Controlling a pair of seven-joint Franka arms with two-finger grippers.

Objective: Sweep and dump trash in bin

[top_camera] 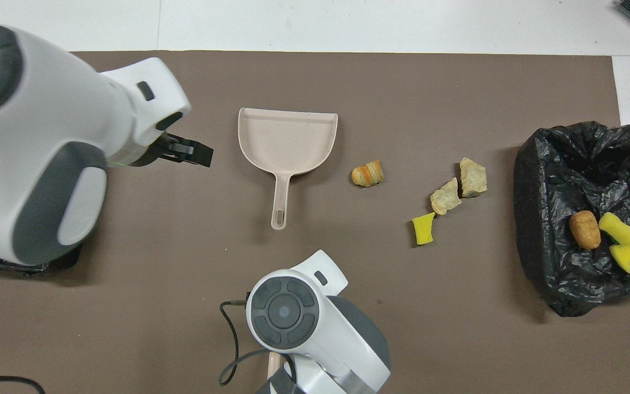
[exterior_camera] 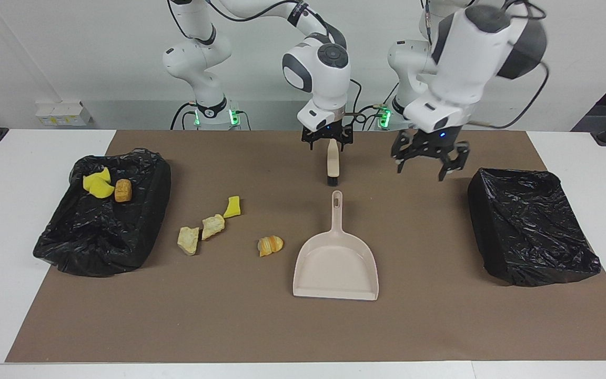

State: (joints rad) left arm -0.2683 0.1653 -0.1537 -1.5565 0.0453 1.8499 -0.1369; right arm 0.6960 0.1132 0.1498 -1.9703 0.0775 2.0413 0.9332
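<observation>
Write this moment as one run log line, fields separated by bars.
right claw: over brush | left claw: open, over mat | dustpan: empty | scraps on mat: four | bin: three scraps

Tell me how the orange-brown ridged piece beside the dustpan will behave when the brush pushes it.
The orange-brown ridged piece looks rounded, so it will probably roll or wobble rather than slide straight. It is small and bread-like, likely light, so a gentle push should move it. It lies apart from the dustpan, beside its edge, so a stray roll could miss the pan's mouth.
</observation>
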